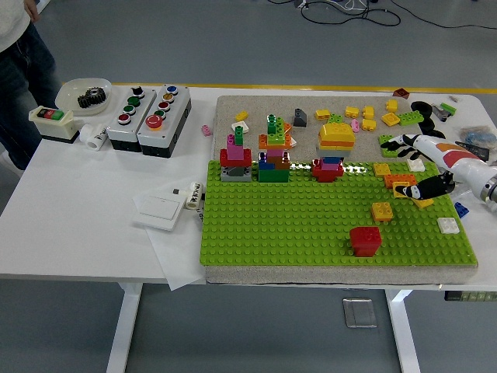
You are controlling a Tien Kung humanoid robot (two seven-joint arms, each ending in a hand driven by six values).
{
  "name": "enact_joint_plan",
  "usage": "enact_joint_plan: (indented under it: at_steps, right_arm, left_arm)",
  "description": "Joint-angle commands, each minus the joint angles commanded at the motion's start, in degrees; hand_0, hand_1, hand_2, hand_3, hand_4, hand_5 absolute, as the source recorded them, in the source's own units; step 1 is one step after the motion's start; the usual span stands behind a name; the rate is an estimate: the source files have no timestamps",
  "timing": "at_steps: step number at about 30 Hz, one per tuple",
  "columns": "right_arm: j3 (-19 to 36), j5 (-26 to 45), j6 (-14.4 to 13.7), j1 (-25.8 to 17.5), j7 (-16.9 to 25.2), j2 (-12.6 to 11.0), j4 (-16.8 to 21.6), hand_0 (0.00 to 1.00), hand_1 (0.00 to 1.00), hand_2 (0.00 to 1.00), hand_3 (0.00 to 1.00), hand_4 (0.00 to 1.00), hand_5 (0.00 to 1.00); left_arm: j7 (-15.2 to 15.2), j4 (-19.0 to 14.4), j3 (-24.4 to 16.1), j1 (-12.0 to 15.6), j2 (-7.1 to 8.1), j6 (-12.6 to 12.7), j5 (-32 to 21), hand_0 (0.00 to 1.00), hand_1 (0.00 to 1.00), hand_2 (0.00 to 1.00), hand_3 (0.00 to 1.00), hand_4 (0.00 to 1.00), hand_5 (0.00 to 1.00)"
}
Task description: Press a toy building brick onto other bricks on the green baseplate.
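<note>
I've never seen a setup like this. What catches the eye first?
The bright green studded baseplate fills the table's middle, with small colourful brick towers along its far edge. From the right, the robot's black-and-white right hand reaches in over flat orange and yellow bricks.
</note>
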Motion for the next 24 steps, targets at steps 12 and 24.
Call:
enact_joint_plan:
  at_steps: [12, 24]
  right_arm:
    - [-5.75, -8.5, 3.24, 4.04, -4.05, 2.2, -0.75, 0.614, 0.624, 0.684, 0.666, 0.813, 0.061]
    - [-7.6, -9.45, 6.55, 5.53, -5.88, 4.15, -3.37, 0.612, 0.621, 0.69, 0.69, 0.834, 0.092]
  left_arm:
    - [0.06, -0.02, -0.01, -0.17, 0.11, 0.02, 0.09, 0.806, 0.885, 0.898, 0.758, 0.795, 0.762]
    - [0.05, 0.01, -0.02, -0.28, 0.23, 0.1, 0.08, 0.8, 0.885, 0.899, 0.758, 0.794, 0.761]
